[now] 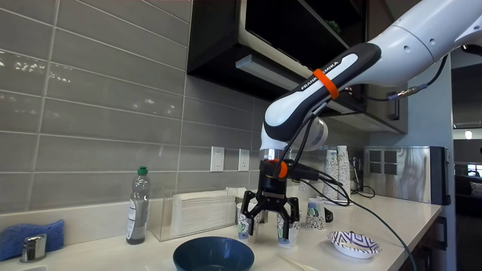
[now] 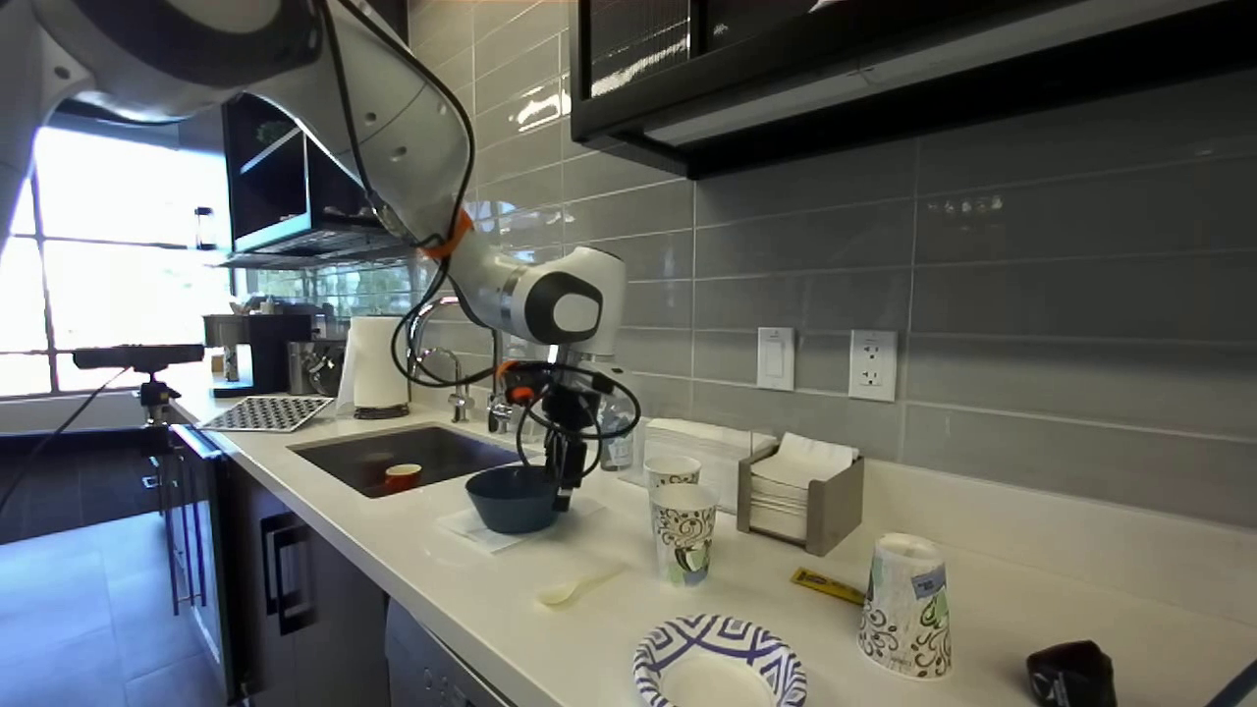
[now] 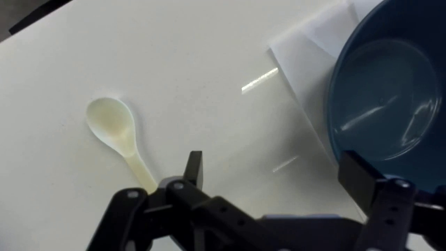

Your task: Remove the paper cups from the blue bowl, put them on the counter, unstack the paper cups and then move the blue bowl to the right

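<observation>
Paper cups (image 2: pixel 684 535): two stand mouth up on the counter (image 2: pixel 609 638), apart from each other, near the clear bin (image 1: pixel 165 218) of paper towels (image 1: pixel 205 212).
Third cup (image 2: pixel 905 609): upside down, farther along, well apart from that pair.
Blue bowl (image 3: pixel 383 101): upright on a white napkin (image 2: pixel 471 535), on the counter between the sink (image 2: pixel 452 454) and the standing pair.
Gripper (image 1: pixel 268 229): pointing down, its two black fingers (image 3: pixel 194 167) spread wide. One of them is right at the bowl's rim; whether it touches, I can't tell from where I stand.
Spoon (image 3: pixel 111 120): pale, lying flat near the bowl, handle toward the upright cups.
Patterned dish (image 1: pixel 354 242): white with blue zigzags, close to the counter's front edge.
Napkin holder (image 2: pixel 835 511): grey, stuffed with folded napkins (image 2: pixel 810 457), set near the tiled wall (image 2: pixel 1080 393).
Yellow packet (image 2: pixel 823 583): flat on the counter, between that holder and the upturned cup.
Soap bottle (image 1: pixel 138 214): green-capped, upright beside the bin.
Sponge (image 1: pixel 54 233): blue, propped at the wall behind a chrome fixture (image 1: pixel 34 248).
Cup stacks (image 1: pixel 343 171): tall, standing close to a steel appliance (image 1: pixel 401 177).
</observation>
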`<action>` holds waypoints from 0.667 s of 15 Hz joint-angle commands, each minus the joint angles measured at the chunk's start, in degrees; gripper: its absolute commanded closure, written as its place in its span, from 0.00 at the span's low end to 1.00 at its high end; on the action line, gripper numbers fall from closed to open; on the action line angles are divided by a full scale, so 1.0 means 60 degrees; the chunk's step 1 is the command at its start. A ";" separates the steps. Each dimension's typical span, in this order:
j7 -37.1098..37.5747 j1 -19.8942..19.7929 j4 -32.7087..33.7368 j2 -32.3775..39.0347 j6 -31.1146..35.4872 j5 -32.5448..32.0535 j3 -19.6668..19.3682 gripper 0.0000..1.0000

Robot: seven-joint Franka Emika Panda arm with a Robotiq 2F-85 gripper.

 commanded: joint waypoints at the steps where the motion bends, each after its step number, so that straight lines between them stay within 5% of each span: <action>1: -0.1230 0.0081 0.0210 0.0278 0.0311 0.0048 0.0056 0.00; 10: -0.2766 0.0102 0.0312 0.0532 0.0592 0.0459 0.0365 0.00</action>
